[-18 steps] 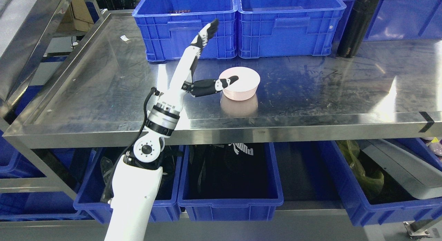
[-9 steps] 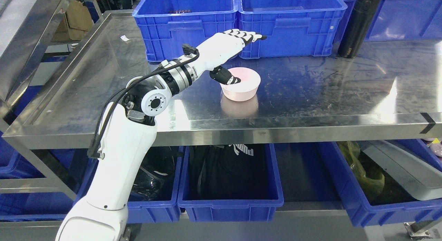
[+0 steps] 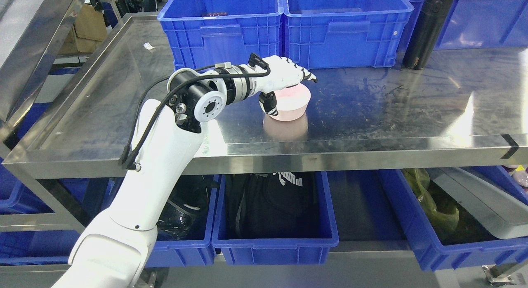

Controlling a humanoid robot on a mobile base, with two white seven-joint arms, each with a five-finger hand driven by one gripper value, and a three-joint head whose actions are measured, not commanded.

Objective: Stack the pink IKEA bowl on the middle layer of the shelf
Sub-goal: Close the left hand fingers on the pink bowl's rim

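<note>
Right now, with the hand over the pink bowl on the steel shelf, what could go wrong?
The left hand lies over the round pink bowl with only the thumb at its near side, so the grip may be loose and slip. The polished steel shelf looks slick, so the bowl could slide toward the blue plastic crates.

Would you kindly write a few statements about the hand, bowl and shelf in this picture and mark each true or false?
1. The pink bowl stands on the steel shelf. True.
2. The left hand is over the bowl, thumb against its near wall. True.
3. The black bottle lies flat. False: it stands upright at the back right.
4. The bowl is inside a blue crate. False: it stands in front of the crates.
</note>
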